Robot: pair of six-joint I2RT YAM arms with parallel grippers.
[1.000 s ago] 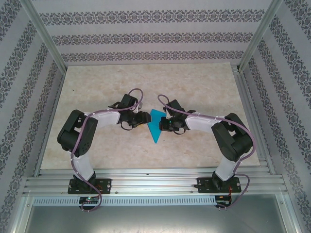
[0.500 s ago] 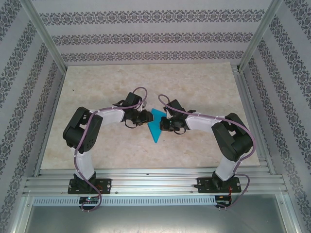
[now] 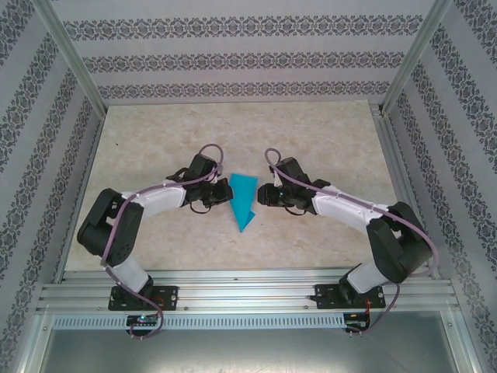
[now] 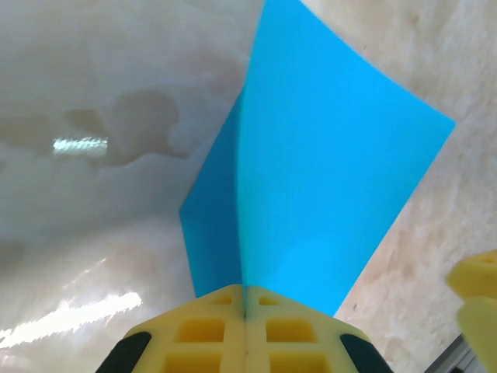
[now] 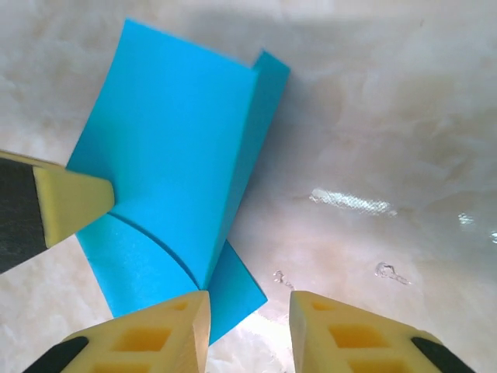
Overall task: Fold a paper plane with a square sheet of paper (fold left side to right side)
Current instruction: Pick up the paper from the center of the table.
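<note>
Left gripper clamps the near edge of the folded paper plane. Right gripper stands parted, empty, just beside it.

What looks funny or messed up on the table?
The blue paper isn't lying flat. Its top flap bows up off the layers beneath, where the left fingers pinch its edge, so the layers look uneven. The right fingers stand apart beside it. No tear shows.
</note>
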